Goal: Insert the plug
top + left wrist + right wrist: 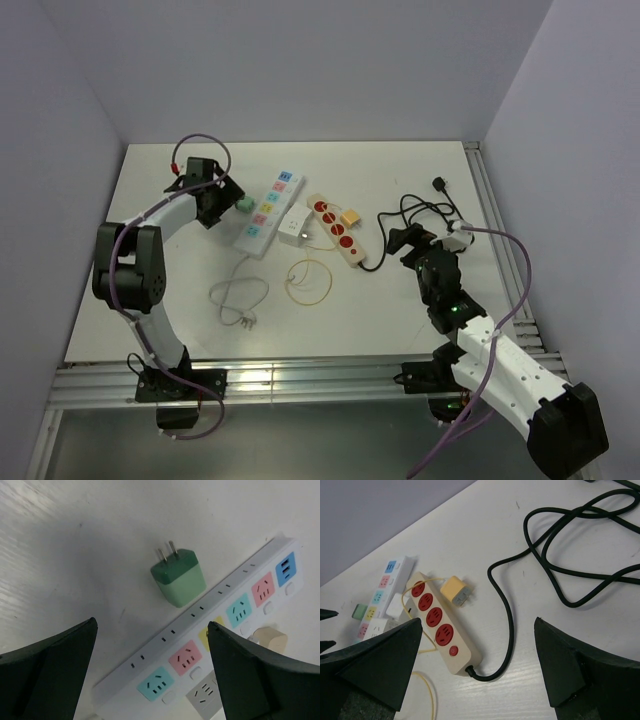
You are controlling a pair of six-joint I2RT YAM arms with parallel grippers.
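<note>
Left claw (pixel 152 625), spread wide, hovers above green plug (pixel 179 580) beside white power strip (pixel 215 597), positioned for grasping; right claw (pixel 478 622) likewise spread.

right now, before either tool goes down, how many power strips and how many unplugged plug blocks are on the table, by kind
power strips: 2, the white strip and the beige strip
unplugged plug blocks: 3, the green plug, the yellow plug and the white plug
total: 5
</note>
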